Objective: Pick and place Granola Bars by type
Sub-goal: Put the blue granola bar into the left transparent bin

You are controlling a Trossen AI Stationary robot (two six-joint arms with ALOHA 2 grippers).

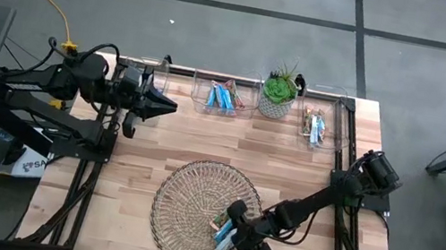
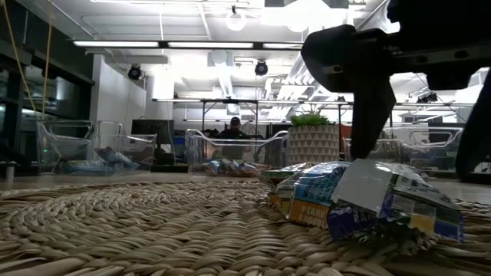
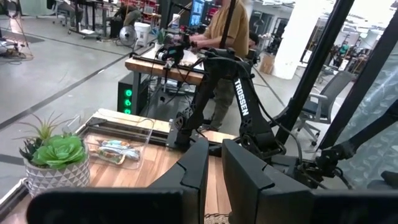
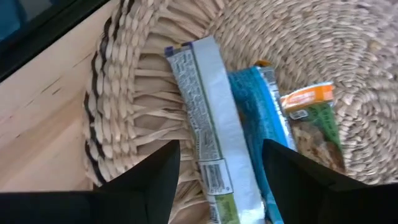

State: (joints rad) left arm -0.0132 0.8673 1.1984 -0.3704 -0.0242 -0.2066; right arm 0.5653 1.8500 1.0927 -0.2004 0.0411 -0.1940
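Three granola bars lie in a small heap on the round woven basket (image 1: 194, 216), near its right near rim: a silvery-white bar (image 4: 208, 130), a blue bar (image 4: 258, 118) and a tan bar with orange and green print (image 4: 311, 118). The low view shows the same heap (image 2: 368, 195). My right gripper (image 4: 217, 186) (image 1: 232, 233) is open and points down over the heap, its fingers standing on either side of the silvery-white bar. My left gripper (image 1: 163, 104) (image 3: 215, 180) waits shut above the table's far left part. My right gripper comes at the heap from above with one finger (image 2: 367, 115) reaching down to the top of the wrappers (image 2: 360, 165). Whether it touches them I cannot tell.
Clear bins stand along the far edge. One (image 1: 223, 96) holds blue bars, another (image 1: 321, 123) holds tan bars, and one (image 1: 154, 73) sits beside my left gripper. A small green potted plant (image 1: 278, 93) stands between the bins. Bare wood lies left of the basket.
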